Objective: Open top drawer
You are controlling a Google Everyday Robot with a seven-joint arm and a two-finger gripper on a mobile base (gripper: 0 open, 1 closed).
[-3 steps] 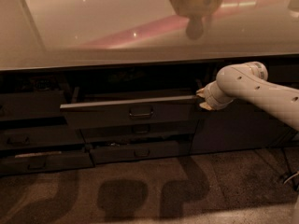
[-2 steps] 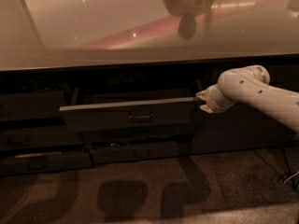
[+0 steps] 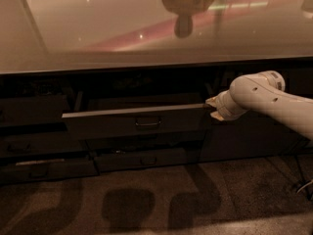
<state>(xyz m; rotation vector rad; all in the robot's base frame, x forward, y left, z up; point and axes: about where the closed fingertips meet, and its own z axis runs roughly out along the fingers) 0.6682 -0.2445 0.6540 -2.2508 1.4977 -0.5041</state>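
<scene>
The top drawer (image 3: pixel 112 123) is a wide dark grey front with a pale top rim and a small loop handle (image 3: pixel 148 123) at its centre. It stands pulled out from the counter below the glossy countertop (image 3: pixel 98 28). My gripper (image 3: pixel 214 109) is at the drawer's right end, at the level of the rim, on the end of the white arm (image 3: pixel 264 99) that reaches in from the right. The fingertips are pale and point left, touching or just beside the drawer's right corner.
A shallower dark drawer (image 3: pixel 146 159) sits below the top one, more drawer fronts (image 3: pixel 34 146) stack at the left, and a dark cabinet panel (image 3: pixel 244 141) is at the right. The floor (image 3: pixel 146 204) in front carries shadows. A cable (image 3: pixel 305 186) lies at the far right.
The drawer and arm sit slightly differently in the picture. The gripper stays at the drawer's right corner and the drawer stays pulled out.
</scene>
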